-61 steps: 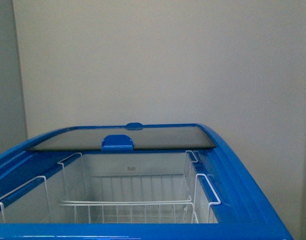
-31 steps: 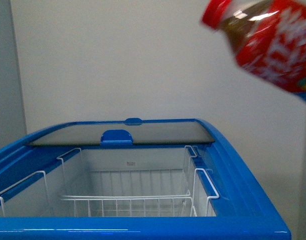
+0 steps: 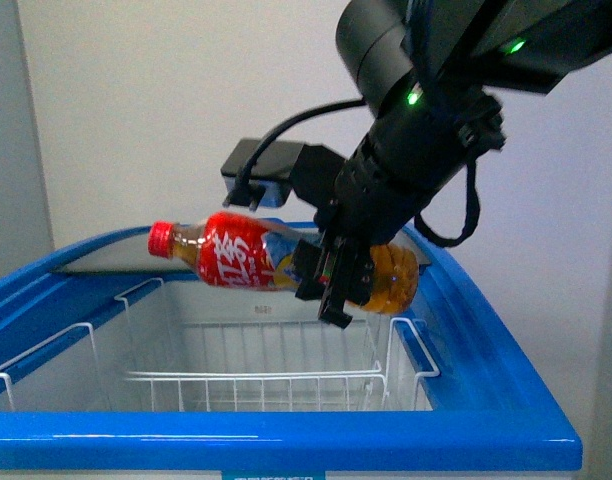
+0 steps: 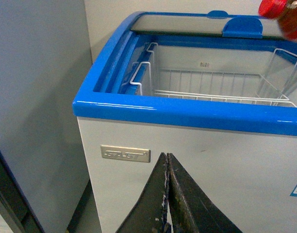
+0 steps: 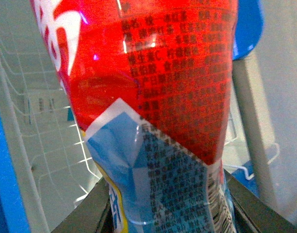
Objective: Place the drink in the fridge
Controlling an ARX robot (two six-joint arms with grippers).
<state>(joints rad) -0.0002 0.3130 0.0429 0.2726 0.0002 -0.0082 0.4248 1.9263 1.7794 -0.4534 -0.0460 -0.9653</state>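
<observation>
Front view: your right tool [image 3: 338, 280] grips drink [image 3: 231, 260] sideways (cap pointing away from tool), over open fridge [image 3: 286, 440]. Transport step; next, lower into wire basket [image 3: 256, 385] beneath tool, then release.

Right-wrist camera seemingly close upon drink [image 5: 153, 97]

The right tool [image 3: 331, 295] hides part of the drink [image 3: 236, 262]; left wrist view apparently shows only its cap and neck.

Label on drink [image 3: 244, 262]: large white characters on red, plus fine dark print, none legible. Silver nameplate [image 4: 125, 154] on fridge [image 4: 187, 115] front, lettering unreadable.
</observation>
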